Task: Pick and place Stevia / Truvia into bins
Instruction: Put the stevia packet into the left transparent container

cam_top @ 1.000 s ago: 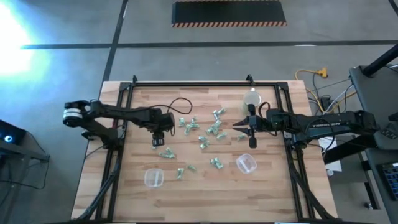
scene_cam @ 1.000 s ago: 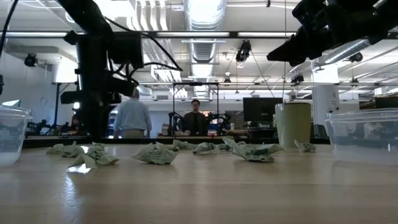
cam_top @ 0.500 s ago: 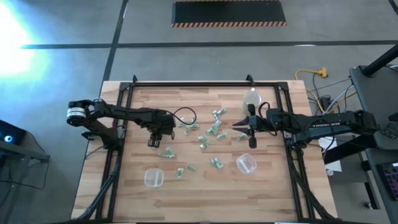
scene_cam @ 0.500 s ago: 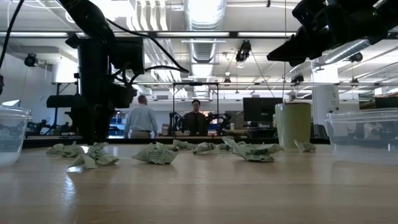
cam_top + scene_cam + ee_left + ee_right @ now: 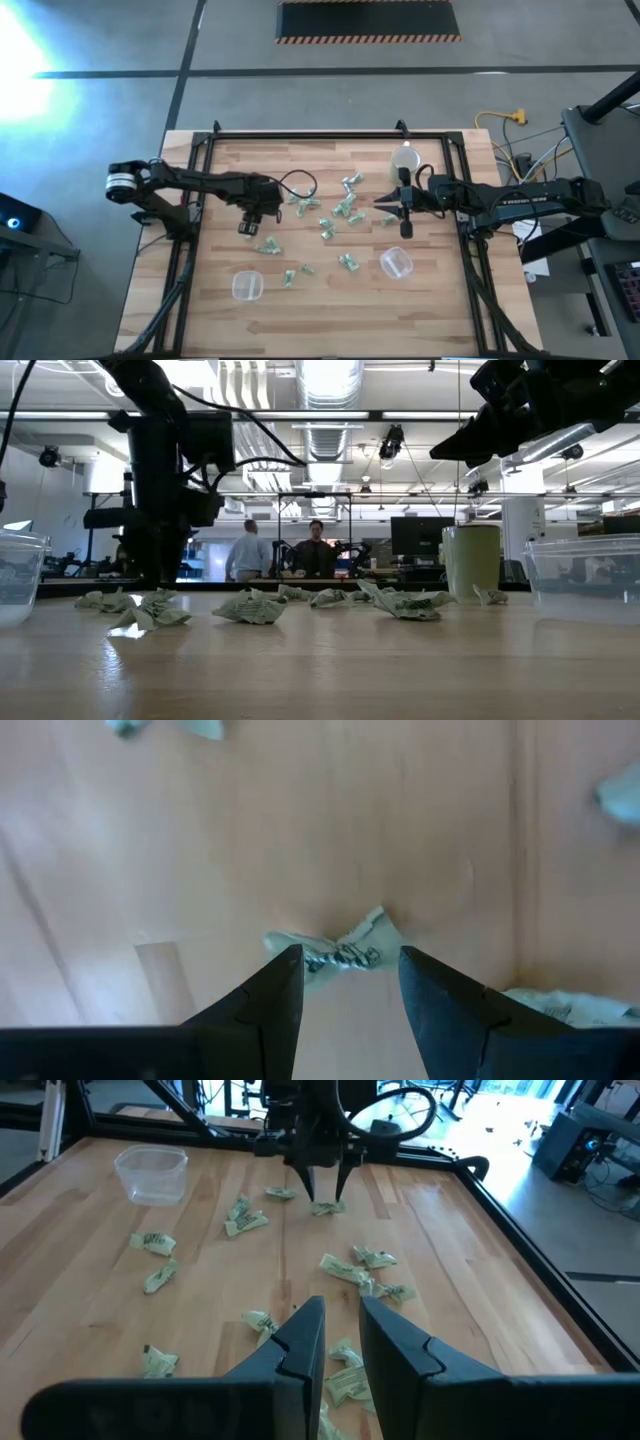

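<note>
Several crumpled green-and-white Stevia sachets (image 5: 325,222) lie scattered on the middle of the wooden table. Two clear bins sit nearer the near edge, one at the left (image 5: 247,286) and one at the right (image 5: 397,263). My left gripper (image 5: 248,228) points down at the left end of the scatter. It is open, with its fingers on either side of one sachet (image 5: 345,952), which also shows in the right wrist view (image 5: 327,1207). My right gripper (image 5: 380,204) hovers at the right of the scatter, level, open by a narrow gap (image 5: 340,1305). My left gripper comes from above, pointing down, its open fingers astride one sachet (image 5: 370,935) that lies flat on the table. One fingertip (image 5: 290,960) stands at the sachet's end. Whether either finger touches it, I cannot tell.
A beige round cup (image 5: 405,158) stands near the far right, behind my right arm. A black frame (image 5: 320,137) runs around the table's far and side edges. Bare wood lies along the near edge (image 5: 330,320). People stand in the room beyond the table (image 5: 250,555).
My left gripper has stayed in place but turned about its wrist; the cable loop behind it has swung rightward. My right arm has kept still. The sachets lie where they were.
</note>
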`<move>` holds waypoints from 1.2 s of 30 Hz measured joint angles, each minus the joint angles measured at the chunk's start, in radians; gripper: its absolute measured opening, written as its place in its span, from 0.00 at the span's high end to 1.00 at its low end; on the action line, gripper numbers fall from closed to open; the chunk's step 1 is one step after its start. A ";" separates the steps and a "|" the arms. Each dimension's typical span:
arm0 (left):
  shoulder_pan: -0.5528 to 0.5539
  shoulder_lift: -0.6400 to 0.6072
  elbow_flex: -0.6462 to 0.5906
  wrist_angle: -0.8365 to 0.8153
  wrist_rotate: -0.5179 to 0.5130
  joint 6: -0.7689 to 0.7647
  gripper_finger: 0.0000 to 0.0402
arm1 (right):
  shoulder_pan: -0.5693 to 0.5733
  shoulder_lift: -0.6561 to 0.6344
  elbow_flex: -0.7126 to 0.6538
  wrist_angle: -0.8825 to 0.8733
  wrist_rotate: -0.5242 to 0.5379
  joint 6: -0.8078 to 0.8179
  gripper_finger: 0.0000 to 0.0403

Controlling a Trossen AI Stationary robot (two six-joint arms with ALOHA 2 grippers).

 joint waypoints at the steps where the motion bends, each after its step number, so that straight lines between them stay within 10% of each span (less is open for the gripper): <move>1: 0.000 -0.002 0.005 0.000 0.000 -0.036 0.63 | 0.000 0.000 -0.001 0.000 0.000 -0.003 0.86; 13: 0.069 -0.007 0.007 -0.033 0.026 -0.368 0.63 | 0.000 0.000 -0.003 0.002 0.000 0.001 0.86; 36: 0.083 0.056 -0.024 -0.003 0.055 -0.265 0.63 | 0.000 0.000 -0.006 0.008 0.000 0.009 0.86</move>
